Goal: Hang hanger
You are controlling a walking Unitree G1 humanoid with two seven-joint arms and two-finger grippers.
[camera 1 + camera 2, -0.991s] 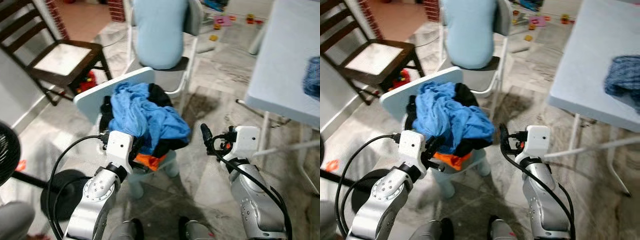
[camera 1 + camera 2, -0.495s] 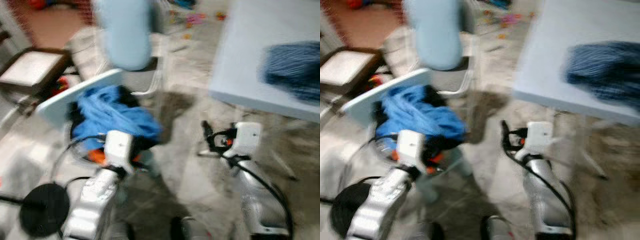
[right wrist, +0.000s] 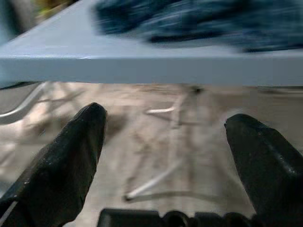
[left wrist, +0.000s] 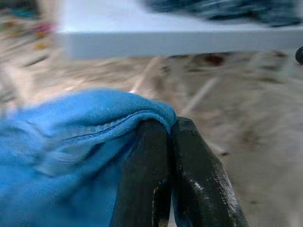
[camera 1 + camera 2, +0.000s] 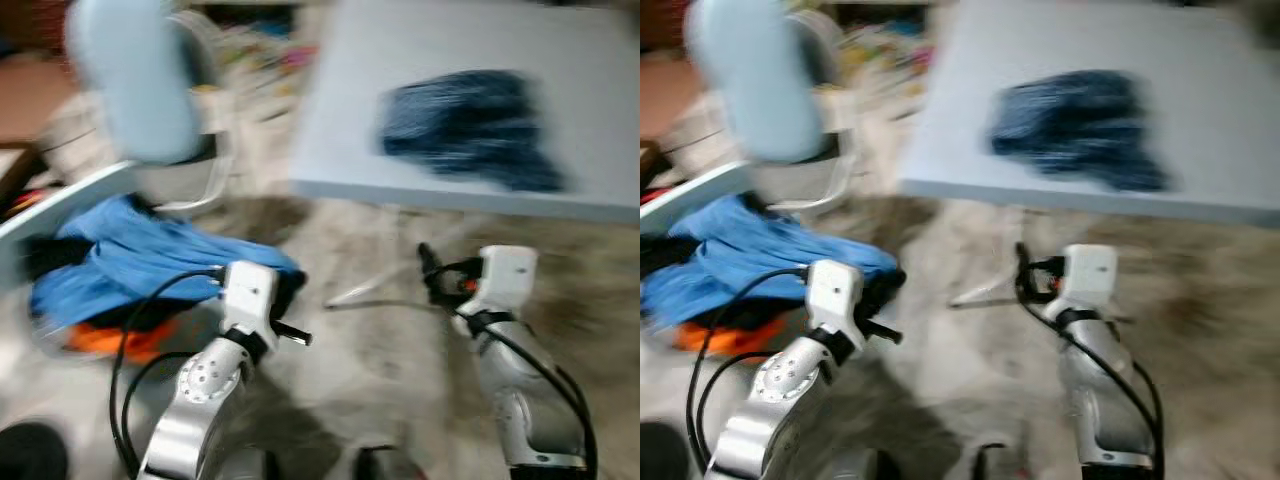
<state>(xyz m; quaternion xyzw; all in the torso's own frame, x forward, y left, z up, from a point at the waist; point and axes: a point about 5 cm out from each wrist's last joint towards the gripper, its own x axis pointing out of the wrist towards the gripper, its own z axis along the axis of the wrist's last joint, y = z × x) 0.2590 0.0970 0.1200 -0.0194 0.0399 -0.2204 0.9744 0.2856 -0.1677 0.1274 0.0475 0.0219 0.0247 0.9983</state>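
- I'm getting motion-blurred head views, so I'm judging the robot is mid-turn and I'm treating every position as rough.
- I'm not finding a hanger anywhere; the nearest candidate spot is the table (image 5: 590,130), where a dark blue garment (image 5: 465,125) is lying toward its near edge.
- I'm seeing the left gripper (image 4: 163,156) with its fingers closed on the edge of the blue cloth (image 4: 61,156) heaped low on my left.
- I'm seeing the right gripper (image 3: 170,142) with its fingers spread wide and nothing between them, pointing under the near edge of the table at the floor (image 3: 156,156) and table legs.
- To do this step well, I'm planning to let the turn settle before moving either arm, then search the table and its surroundings for the hanger.
- I'm keeping the left arm tucked while its tips are holding the cloth.
- I'm raising the right gripper above the table edge before any reach, since it is sitting below the tabletop now.
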